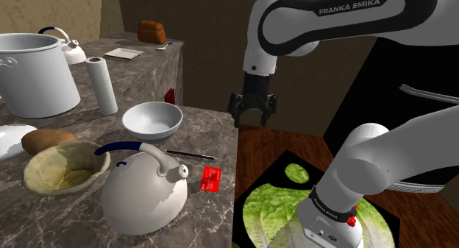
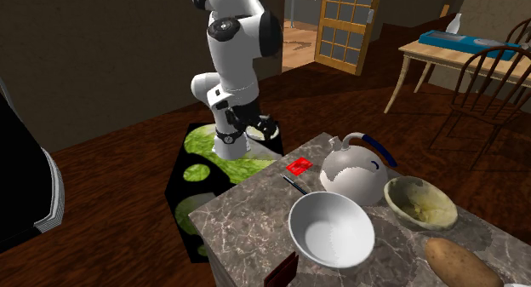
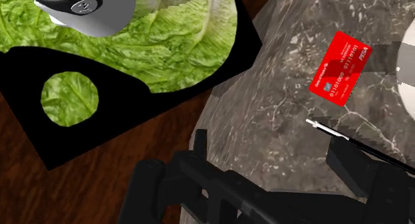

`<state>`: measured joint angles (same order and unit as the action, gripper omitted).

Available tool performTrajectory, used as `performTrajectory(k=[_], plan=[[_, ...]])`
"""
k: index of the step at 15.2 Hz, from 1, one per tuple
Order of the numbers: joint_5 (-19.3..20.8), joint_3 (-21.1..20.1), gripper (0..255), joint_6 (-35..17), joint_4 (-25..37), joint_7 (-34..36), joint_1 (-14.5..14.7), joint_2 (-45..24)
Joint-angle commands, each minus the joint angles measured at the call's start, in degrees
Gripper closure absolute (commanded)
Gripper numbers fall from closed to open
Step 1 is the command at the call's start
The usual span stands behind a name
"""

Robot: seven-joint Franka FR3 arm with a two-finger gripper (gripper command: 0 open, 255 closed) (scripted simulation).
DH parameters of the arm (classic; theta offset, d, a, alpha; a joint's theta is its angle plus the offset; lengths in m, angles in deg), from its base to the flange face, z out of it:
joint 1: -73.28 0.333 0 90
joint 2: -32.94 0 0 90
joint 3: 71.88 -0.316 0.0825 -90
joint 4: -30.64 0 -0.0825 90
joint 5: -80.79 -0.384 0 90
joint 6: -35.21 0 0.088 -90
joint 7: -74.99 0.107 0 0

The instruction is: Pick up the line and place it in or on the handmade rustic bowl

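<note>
Dark wood floor (image 1: 265,147), marbled grey desk (image 1: 198,224) beside the stand (image 1: 283,173), which is a black box with a lettuce print. End effector (image 1: 252,121) hangs above the desk's edge on the stand side, clear of the surface; fingers stand apart, nothing between them, and the wrist view agrees (image 3: 256,186). The line (image 1: 191,155) is the red card, lying flat on the desk just beside a thin dark rod with a pale tip and apart from it; the wrist view shows it (image 3: 359,145) ahead of one finger. The target, a rough yellowish bowl (image 1: 62,169), sits at the shoulder view's left, past the white kettle (image 1: 143,191), with a potato (image 1: 45,140) touching or nearly touching its rim. Judged step: approach, nothing grasped yet. Notes for doing it well: centre over the card's middle, turn the wrist so the fingers close across its width rather than along it, and descend almost to the marble, since so thin and flat a thing leaves little to pinch. Keep the fingertips off the rod. Risk: the card slips out on closing. For the carry, lift high enough to clear the kettle's handle (image 1: 121,147), then release low over the bowl.
</note>
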<state>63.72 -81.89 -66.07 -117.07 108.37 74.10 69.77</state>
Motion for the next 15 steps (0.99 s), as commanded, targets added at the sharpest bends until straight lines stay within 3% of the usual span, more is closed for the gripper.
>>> performTrajectory(k=[1,12,15], plan=[[-3.7,-1.5,0,-1.7,-0.7,3.5,0.8,-2.4],[-24.0,-8.6,0,-13.6,0.0,17.3,5.8,-19.3],[-26.5,-9.7,0,-16.2,-0.3,17.8,6.7,-21.5]])
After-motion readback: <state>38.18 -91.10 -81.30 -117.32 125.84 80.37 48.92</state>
